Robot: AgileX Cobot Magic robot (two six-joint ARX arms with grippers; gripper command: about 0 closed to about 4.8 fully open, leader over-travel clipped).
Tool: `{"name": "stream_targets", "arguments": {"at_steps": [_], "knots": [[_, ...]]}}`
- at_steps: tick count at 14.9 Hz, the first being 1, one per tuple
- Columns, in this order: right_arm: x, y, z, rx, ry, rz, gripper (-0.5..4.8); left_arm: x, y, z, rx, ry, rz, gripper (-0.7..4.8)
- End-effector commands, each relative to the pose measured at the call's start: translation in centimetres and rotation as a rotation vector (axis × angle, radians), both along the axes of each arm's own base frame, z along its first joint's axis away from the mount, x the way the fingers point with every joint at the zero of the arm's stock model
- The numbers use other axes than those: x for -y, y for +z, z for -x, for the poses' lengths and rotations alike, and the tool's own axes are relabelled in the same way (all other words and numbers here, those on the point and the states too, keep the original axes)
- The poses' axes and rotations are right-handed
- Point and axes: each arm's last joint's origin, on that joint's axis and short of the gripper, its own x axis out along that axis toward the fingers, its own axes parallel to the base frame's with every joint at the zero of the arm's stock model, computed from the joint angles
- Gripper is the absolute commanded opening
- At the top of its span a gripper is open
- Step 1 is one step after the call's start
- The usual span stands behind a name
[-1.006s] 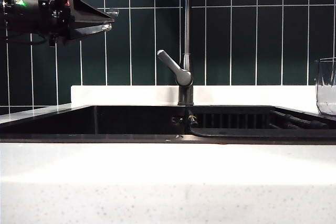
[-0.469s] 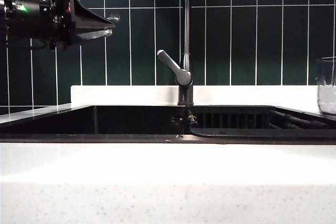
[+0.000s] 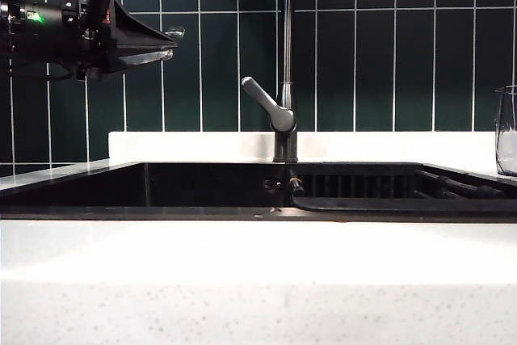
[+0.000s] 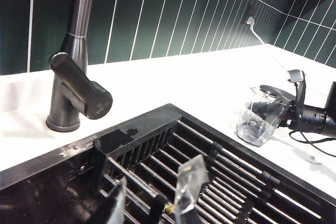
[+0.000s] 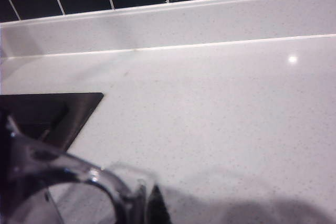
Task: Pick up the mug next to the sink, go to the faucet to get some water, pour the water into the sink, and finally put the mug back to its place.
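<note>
- I count one clear, faceted glass-like mug [image 4: 260,123]. It sits on the white speckled stone surface [image 3: 258,280] just beside the right end of the sink, and it is upright.
- There is one wide black rectangular sink [image 3: 202,187], with one ribbed black rack section [image 4: 210,174] in its right part.
- One tall, thin grey metal faucet [image 3: 286,62] rises behind the sink's middle. Its single angled lever handle [image 3: 262,103] points up toward the left, above a darker cylindrical base.
- I have two end effectors. My left end effector [image 3: 166,35] hangs high over the sink's left end, well apart from the faucet. Its two clear fingertips [image 4: 190,182] stand a little apart with nothing between them.
- My right end effector [image 4: 286,109] lies low over the surface at the mug, clenched on the mug's handle; the right wrist view shows the handle pinched at the fingertips.
- Dark green wall tiles [image 3: 371,54] with white grout back the scene.
</note>
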Motion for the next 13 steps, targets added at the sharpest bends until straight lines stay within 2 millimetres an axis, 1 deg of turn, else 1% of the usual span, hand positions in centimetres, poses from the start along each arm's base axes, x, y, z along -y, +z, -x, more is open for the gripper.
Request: {"name": "stream_targets", "arguments": {"at_steps": [1, 3, 4, 5, 6, 7, 8, 9, 11, 12, 13], "knots": [[-0.2, 0.6, 0.1, 0.013, 0.054, -0.075, -0.07, 0.1, 0.0, -0.4, 0.016, 0.008, -0.01, 1.25], [-1.3, 2.2, 0.2, 0.036, 0.118, -0.117, -0.07, 0.2, -0.5, -1.4, -0.004, 0.017, -0.011, 1.25], [-2.4, 3.2, 0.3, 0.041, 0.141, -0.107, -0.07, 0.2, -0.7, -1.9, -0.011, 0.015, -0.01, 1.25], [-4.4, 4.8, 0.3, 0.038, 0.173, -0.094, -0.07, 0.4, -0.8, -3.1, -0.028, -0.002, 0.0, 1.27], [-6.0, 5.9, 0.1, 0.025, 0.226, -0.1, -0.07, 0.7, -0.9, -4.4, -0.032, -0.049, 0.002, 1.91], [-7.3, 6.8, -0.2, 0.017, 0.273, -0.102, -0.07, 0.9, -1.0, -5.6, -0.046, -0.049, 0.013, 3.09], [-8.5, 7.6, -0.6, 0.02, 0.313, -0.102, -0.07, 1.0, -1.1, -6.3, -0.051, -0.05, 0.017, 3.84], [-9.9, 8.6, -1.2, 0.031, 0.365, -0.103, -0.07, 1.2, -1.3, -7.7, -0.068, -0.054, 0.022, 4.09], [-12.0, 10.2, -1.9, 0.041, 0.434, -0.103, -0.07, 1.5, -1.6, -9.8, -0.09, -0.086, 0.017, 4.09], [-13.3, 11.5, -2.4, 0.051, 0.474, -0.093, -0.07, 1.8, -1.7, -11.6, -0.098, -0.133, 0.013, 4.09], [-14.2, 12.6, -2.7, 0.067, 0.501, -0.078, -0.07, 2.1, -1.8, -12.9, -0.107, -0.161, 0.014, 4.09]]}}
